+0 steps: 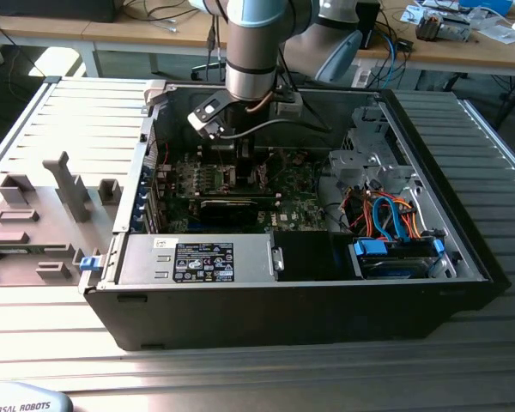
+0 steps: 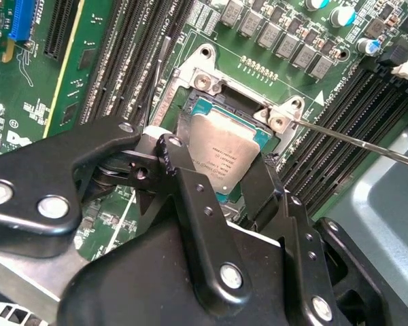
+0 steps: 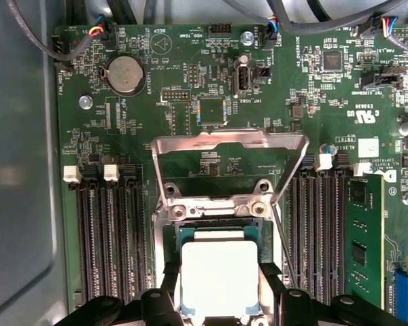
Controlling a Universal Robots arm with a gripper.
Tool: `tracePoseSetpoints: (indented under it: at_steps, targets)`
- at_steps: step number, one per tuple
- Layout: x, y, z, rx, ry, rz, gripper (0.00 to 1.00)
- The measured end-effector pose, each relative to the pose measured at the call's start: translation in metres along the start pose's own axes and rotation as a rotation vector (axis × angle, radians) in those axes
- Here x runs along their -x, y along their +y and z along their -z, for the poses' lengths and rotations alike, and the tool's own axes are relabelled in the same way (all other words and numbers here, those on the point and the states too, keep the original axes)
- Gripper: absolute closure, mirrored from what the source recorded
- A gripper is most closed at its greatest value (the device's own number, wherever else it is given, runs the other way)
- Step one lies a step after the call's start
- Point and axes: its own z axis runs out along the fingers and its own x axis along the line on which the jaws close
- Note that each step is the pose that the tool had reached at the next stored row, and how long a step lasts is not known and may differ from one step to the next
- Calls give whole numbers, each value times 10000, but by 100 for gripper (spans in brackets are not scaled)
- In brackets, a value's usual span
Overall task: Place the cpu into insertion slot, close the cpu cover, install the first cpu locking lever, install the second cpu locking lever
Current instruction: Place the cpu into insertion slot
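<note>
**A:** Where's the cpu (image 3: 219, 272)?

**B:** Directly over the insertion slot (image 3: 214, 209), silver top facing up. In both wrist views it covers most of the socket, and a teal strip of its own board shows past the silver top's far edge. I can't tell whether it's fully seated.

**A:** And the gripper (image 3: 219, 288)?

**B:** It's pinching the cpu, with a black finger (image 2: 190, 197) against each of two opposite edges.

**A:** The cpu cover (image 3: 231, 140)?

**B:** Swung open. It stands up off its hinge just beyond the slot, and the motherboard (image 3: 211, 75) shows through its window.

**A:** Any levers?

**B:** In the second wrist view, one thin locking lever (image 2: 353, 142) juts out from the socket's corner, unlatched.

**A:** What's around the socket?

**B:** Black memory slots (image 3: 115, 238) flank it on both sides, and a green memory module (image 3: 364, 238) sits in one of them. A coin battery (image 3: 126, 73) lies further off, beyond the cover. In the exterior view the arm (image 1: 256, 51) reaches down into the open computer case (image 1: 283, 318), which rests on a slatted metal table (image 1: 69, 112).
</note>
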Motion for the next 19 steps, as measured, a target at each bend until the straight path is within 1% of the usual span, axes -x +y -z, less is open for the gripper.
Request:
tracePoseSetpoints:
  at_steps: [4,6,19]
  targets:
    - [15,4,-1,-3,36,-19,46]
    - [17,7,-1,-3,42,-23,46]
    - [16,9,-13,-3,43,-21,46]
